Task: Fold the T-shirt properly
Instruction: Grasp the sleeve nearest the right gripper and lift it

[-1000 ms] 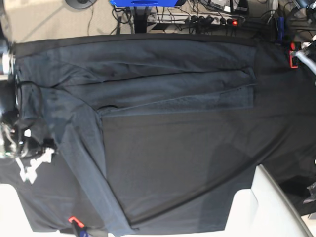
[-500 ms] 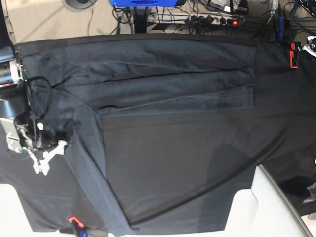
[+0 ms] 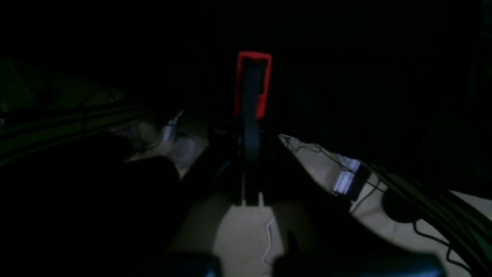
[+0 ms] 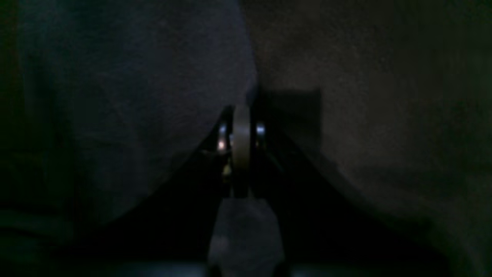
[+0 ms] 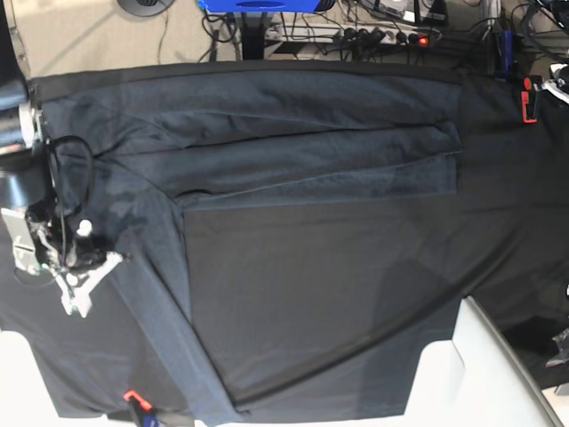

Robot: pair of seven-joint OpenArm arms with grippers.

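- Where the base view looks down on the table, the T-shirt (image 5: pixel 293 160) lies spread across a black table cloth (image 5: pixel 338 302), its body folded into long bands along the far edge and one sleeve running down the near left side toward the table's front edge.
- At that view's left, the right gripper (image 5: pixel 78 289) sits low on the sleeve edge, its white fingertips drawn together; a dark cable loops over the arm above it.
- A red clamp (image 5: pixel 530 100) holds the cloth at the far right corner, and another red clamp (image 5: pixel 133 398) shows at the near left edge.
- Only a small pale part at the top right edge hints at the other arm; the left gripper itself cannot be made out in this view.
- Through the left wrist view, very dark, the left gripper (image 3: pixel 251 154) points past the table edge with its jaws pressed flat together and nothing between them; the red clamp (image 3: pixel 253 84) stands just beyond its tip, and pale floor (image 3: pixel 246 234) with cables lies below.
- Through the right wrist view, also dim, the right gripper (image 4: pixel 241 142) has its jaws closed tight, right at the border where the grey-blue T-shirt (image 4: pixel 127 96) on the left meets the darker cloth (image 4: pixel 384 123) on the right.
- Whether any fabric is pinched between those jaws cannot be told.
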